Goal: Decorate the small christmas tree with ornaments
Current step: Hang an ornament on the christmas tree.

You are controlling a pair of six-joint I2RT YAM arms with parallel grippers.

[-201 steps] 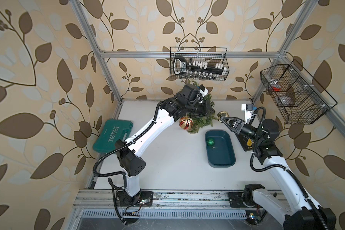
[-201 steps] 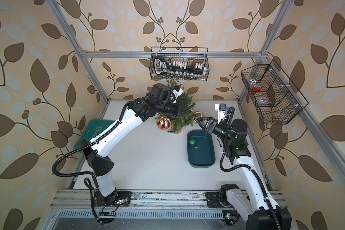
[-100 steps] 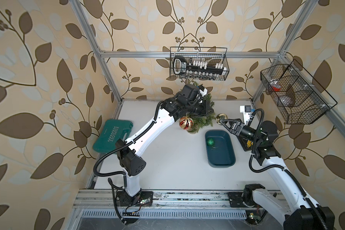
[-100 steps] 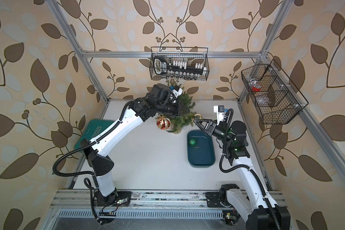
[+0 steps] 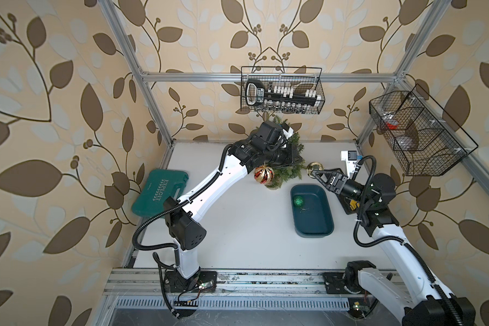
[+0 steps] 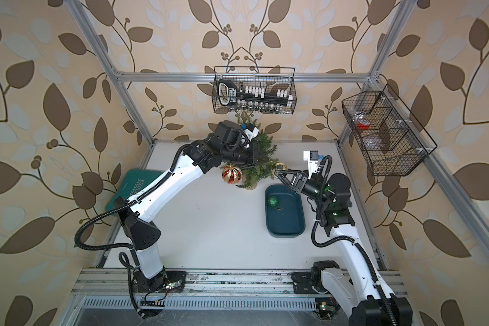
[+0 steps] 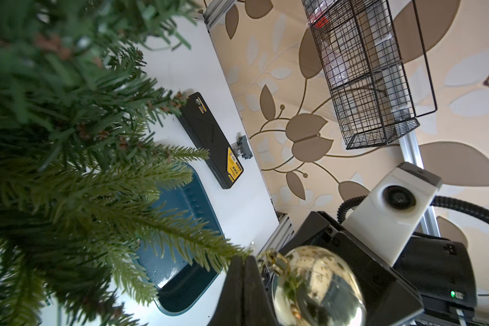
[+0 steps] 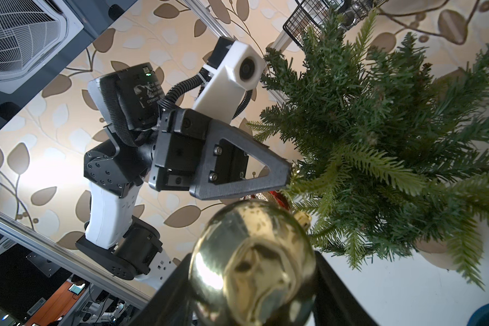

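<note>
Overhead view of a two-arm robot cell, front to back. Both arms rise from bases on the front rail (image 5: 266,278) and reach away over the white table (image 5: 237,225). Nearest, a dark teal tray (image 5: 316,223) holds the green glittery ball (image 5: 298,201) at its far end. Just beyond the tray, the right gripper (image 5: 313,172) points toward the robot's left, its jaws part open and carrying the gold ball (image 5: 312,166) at their tips. In the right wrist view the ball covers the tips, so the exact hold is hidden. The right arm is bent at the elbow. Compared with a second ago, the gold ball has edged slightly closer to the branches, while the left arm and the other two balls have not moved. The left gripper (image 8: 288,170) is fully closed, its tips meeting the end of a pale branch beside the gold ball; whether the branch is pinched cannot be told. The left arm stretches long and diagonal, its wrist above the small christmas tree (image 5: 287,173), which stands at the back middle of the table. The red-and-gold striped ball (image 5: 263,174) hangs at the tree's edge under the left wrist. Behind, a wire basket (image 5: 283,90) hangs on the back wall
</note>
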